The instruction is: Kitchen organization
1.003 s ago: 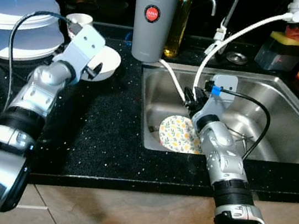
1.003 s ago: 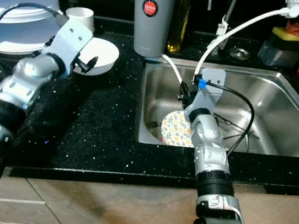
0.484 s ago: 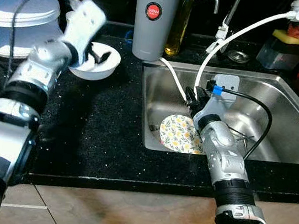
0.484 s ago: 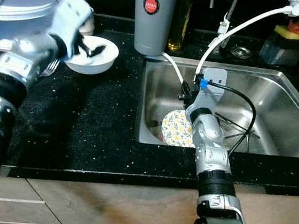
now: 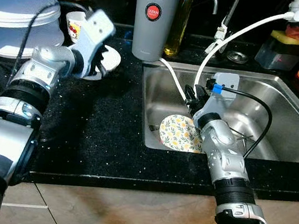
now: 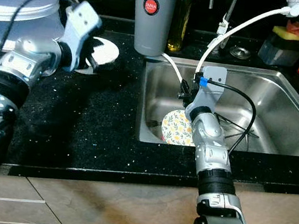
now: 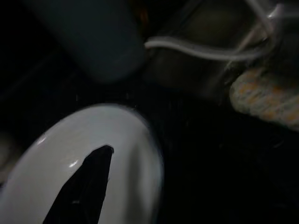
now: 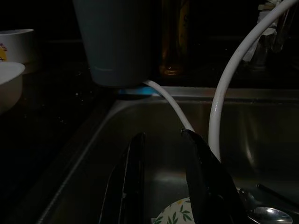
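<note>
The white bowl (image 5: pixel 105 61) sits upright on the black counter (image 5: pixel 96 132), just left of the sink (image 5: pixel 284 103), with the left gripper (image 5: pixel 96 63) at its rim: one finger (image 7: pixel 79 186) lies inside the bowl, the jaws still open. The step in hand appears to be lifting this bowl to move it, perhaps toward the sink; the next move calls for a firm hold and a level lift clear of the mug (image 5: pixel 75 23) just behind it. The right gripper (image 8: pixel 163 182) hangs over the sink, jaws spread, above the floral plate (image 5: pixel 179 133). Behind the sink's near corner stands a grey canister (image 5: pixel 153 18), and white hoses (image 5: pixel 238 35) arc into the basin, crowding any path there.
</note>
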